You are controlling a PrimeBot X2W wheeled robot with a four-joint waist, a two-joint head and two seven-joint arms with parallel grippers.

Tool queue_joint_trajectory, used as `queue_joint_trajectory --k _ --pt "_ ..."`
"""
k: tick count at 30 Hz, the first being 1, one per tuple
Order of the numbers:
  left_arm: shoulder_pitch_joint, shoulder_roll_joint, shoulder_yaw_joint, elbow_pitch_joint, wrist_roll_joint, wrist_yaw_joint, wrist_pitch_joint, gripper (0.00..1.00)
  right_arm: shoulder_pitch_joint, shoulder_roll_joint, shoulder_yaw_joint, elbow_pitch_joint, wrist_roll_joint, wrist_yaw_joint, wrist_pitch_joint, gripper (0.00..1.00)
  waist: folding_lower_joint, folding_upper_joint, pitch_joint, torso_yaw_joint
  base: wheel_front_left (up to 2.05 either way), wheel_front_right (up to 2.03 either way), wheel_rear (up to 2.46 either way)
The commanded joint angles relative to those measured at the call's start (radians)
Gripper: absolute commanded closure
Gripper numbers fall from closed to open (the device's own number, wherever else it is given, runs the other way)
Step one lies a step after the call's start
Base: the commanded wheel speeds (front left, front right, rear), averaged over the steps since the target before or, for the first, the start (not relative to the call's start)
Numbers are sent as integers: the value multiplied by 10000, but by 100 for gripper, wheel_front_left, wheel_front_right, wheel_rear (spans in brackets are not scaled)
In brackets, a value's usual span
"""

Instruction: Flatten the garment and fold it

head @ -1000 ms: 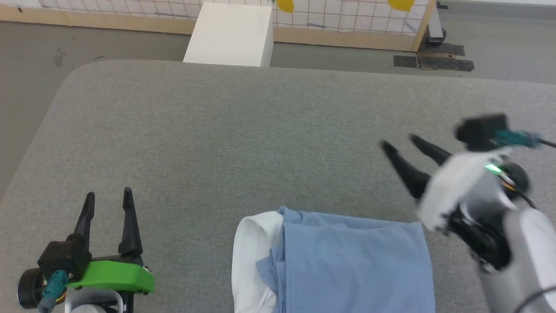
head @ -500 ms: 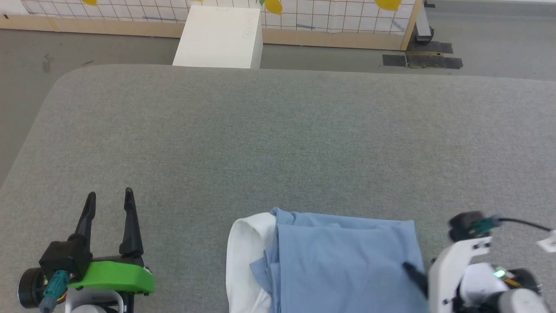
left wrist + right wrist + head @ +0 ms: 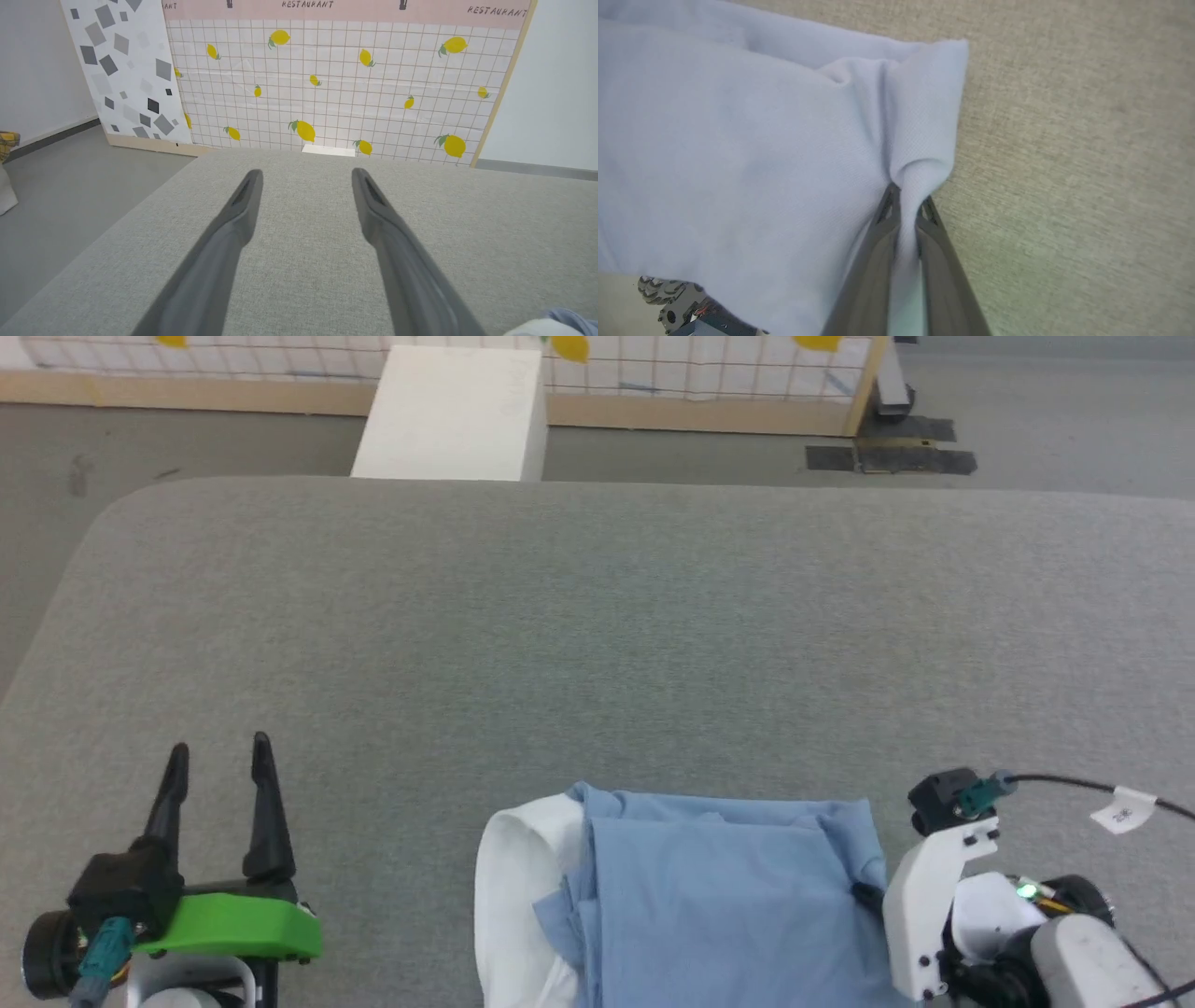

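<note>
The garment (image 3: 719, 905), a light blue T-shirt folded into a rough rectangle with white inside fabric (image 3: 509, 877) showing at its left, lies at the near edge of the grey table. My right gripper (image 3: 864, 893) sits at the garment's right edge, shut on a pinched ridge of blue cloth. The right wrist view shows that cloth (image 3: 738, 140) bunched between the closed fingers of the right gripper (image 3: 908, 200). My left gripper (image 3: 218, 747) rests at the lower left, open and empty, well apart from the shirt. In the left wrist view the left gripper (image 3: 306, 172) has fingers spread over bare table.
The grey padded table (image 3: 560, 616) spreads wide beyond the shirt, with rounded far corners. A white box (image 3: 448, 411) stands on the floor past the far edge, before a lemon-patterned panel (image 3: 327, 84). Black tape patches (image 3: 892, 457) mark the floor at the back right.
My right gripper came down from above the table's right side to the garment's right edge and shut on the cloth, bunching it. The left gripper stayed put. The head camera shifted slightly.
</note>
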Motion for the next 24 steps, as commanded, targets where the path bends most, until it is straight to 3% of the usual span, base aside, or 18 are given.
queue_joint_trajectory --k 1,7,13,18,24 --pt "70 10 58 -138 5 35 -47 0 -181 -349 -45 -19 137 -23 130 100 0 0 73 -620 0 0 0" --pt "110 46 186 -468 9 5 -47 0 -1003 -1638 -148 -318 534 -23 794 100 0 0 384 -2366 0 0 0" --pt "-98 325 152 -712 85 -80 130 0 -2214 -2044 -1087 222 772 -23 1010 100 0 0 1224 -4048 0 0 0" --pt "-456 710 32 -1265 259 -184 606 0 -3251 -1801 -2037 1084 594 -23 587 100 0 0 2227 -4696 0 0 0" --pt "-603 1291 156 -2074 398 -241 1372 0 -4330 -1538 -3301 2288 -123 -23 -89 100 0 0 3334 -4736 0 0 0"
